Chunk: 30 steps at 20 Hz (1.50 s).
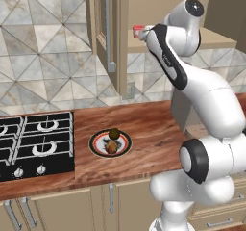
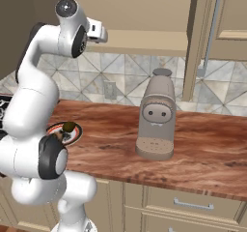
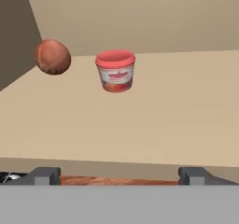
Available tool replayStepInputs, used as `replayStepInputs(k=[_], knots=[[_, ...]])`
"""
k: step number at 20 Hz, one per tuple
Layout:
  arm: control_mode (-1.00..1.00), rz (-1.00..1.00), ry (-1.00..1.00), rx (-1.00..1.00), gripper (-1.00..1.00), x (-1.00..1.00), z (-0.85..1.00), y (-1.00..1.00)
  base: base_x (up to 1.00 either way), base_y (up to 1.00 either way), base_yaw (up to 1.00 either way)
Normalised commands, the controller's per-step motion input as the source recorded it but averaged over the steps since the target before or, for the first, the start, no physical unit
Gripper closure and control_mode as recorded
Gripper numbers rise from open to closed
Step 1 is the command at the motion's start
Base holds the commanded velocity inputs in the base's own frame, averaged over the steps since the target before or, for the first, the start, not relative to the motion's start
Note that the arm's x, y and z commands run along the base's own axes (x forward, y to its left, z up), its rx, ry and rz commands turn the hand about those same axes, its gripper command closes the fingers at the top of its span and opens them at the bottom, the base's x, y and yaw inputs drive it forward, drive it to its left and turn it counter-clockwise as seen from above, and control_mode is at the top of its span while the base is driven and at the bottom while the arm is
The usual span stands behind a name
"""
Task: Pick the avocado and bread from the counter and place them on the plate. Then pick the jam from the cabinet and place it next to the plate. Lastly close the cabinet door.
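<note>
The jam (image 3: 115, 71) stands upright on the beige shelf (image 3: 140, 120) inside the cabinet (image 1: 108, 32), whose door (image 1: 106, 28) hangs open. A brownish-red ball (image 3: 52, 57) sits near it on the same shelf. The pincer (image 3: 119, 175) faces the jar with its jaws wide apart, holding nothing. On the tabletop (image 1: 153, 138), the avocado (image 1: 114, 134) and bread (image 1: 111, 147) lie on the plate (image 1: 97, 144).

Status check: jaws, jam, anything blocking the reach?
Gripper jaws open, empty, short of the shelf. Small red jam jar upright ahead, untouched. Reddish-brown ball beside it, apart; path looks clear.
</note>
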Motion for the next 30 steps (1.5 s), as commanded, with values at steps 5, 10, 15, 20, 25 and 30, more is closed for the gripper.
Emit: replayStepInputs(k=[5, 10, 15, 20, 25, 30], knots=[[-1.00, 0.00, 0.00, 0.00, -1.00, 0.43, 0.00, 0.08, 0.00, 0.00, 0.00], [-1.00, 0.00, 0.01, -0.01, -1.00, 0.53, 0.00, 0.20, 0.00, 0.00, 0.00], [-1.00, 0.00, 0.03, 0.00, -1.00, 0.53, 0.00, 0.03, 0.00, 0.00, 0.00], [-1.00, 0.00, 0.04, 0.00, -1.00, 0.49, 0.00, 0.00, 0.00, 0.00, 0.00], [-1.00, 0.00, 0.04, 0.00, -1.00, 0.44, 0.00, 0.01, 0.00, 0.00, 0.00], [-1.00, 0.00, 0.04, 0.00, -1.00, 0.41, 0.00, 0.03, 0.00, 0.00, 0.00]])
